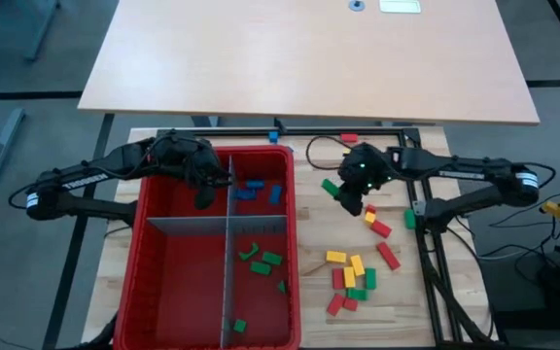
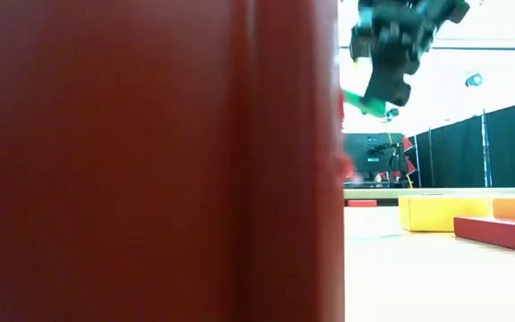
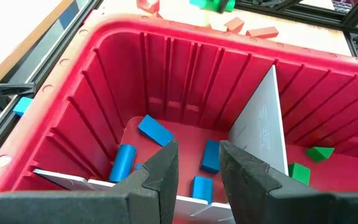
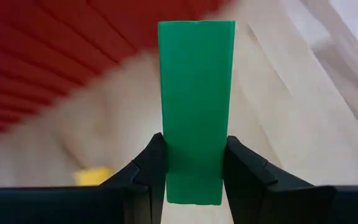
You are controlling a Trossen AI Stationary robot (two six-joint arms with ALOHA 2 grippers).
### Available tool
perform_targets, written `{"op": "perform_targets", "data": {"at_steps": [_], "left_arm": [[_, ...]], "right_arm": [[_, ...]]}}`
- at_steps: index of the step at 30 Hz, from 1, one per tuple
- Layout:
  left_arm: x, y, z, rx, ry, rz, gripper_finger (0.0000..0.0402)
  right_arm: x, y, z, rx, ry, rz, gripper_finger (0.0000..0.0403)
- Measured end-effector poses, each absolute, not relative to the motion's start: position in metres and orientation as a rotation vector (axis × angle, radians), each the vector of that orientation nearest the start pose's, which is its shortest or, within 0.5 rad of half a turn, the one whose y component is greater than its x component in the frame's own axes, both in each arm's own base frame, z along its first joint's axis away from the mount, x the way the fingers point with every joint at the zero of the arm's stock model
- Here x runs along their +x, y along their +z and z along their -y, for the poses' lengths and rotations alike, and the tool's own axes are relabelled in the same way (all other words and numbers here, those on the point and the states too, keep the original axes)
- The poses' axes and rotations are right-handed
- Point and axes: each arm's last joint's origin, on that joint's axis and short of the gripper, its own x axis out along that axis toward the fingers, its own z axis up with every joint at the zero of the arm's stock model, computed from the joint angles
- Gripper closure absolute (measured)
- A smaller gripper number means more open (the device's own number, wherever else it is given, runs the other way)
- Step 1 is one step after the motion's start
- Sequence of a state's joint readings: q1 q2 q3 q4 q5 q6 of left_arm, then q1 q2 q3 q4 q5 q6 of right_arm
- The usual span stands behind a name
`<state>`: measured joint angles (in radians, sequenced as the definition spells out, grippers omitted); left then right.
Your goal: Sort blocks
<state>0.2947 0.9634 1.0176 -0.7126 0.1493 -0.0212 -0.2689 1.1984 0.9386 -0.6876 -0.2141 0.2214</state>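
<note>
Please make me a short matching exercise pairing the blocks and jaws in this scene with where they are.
Things:
1. blue blocks
2. green blocks in the bin
3. yellow blocks
4. green block in the right gripper

Places:
A. loose on the table, right of the red bin
B. bin's far right compartment, under the left gripper
C. held above the table, right of the bin
D. bin's near right compartment

Pairs: 1-B, 2-D, 3-A, 4-C

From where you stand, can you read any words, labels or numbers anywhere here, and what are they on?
No text here can be read.
White lettering on the left arm: too small to read.
White marking on the right arm: too small to read.
The red bin and blocks: no labels show.
</note>
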Motion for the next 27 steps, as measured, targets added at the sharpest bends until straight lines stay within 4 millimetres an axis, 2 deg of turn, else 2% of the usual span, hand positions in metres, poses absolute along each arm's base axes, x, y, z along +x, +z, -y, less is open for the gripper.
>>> {"op": "perform_targets", "data": {"at_steps": [5, 10, 24, 27], "left_arm": [[0.182, 0.337, -0.051, -0.159, 0.147, -0.613, 0.0299], [0.182, 0.337, -0.051, -0.162, 0.148, -0.611, 0.0299], [0.182, 0.338, -0.051, -0.171, 0.152, -0.6, 0.0299], [0.183, 0.338, -0.051, -0.174, 0.153, -0.599, 0.0299]], "right_arm": [[0.235, 0.292, 0.034, 0.42, 0.031, -0.686, 0.0298], [0.249, 0.304, 0.012, 0.369, 0.189, -0.534, 0.0298], [0.291, 0.303, -0.032, 0.39, 0.435, -0.362, 0.0298], [0.307, 0.306, -0.037, 0.388, 0.451, -0.366, 0.0298]]}}
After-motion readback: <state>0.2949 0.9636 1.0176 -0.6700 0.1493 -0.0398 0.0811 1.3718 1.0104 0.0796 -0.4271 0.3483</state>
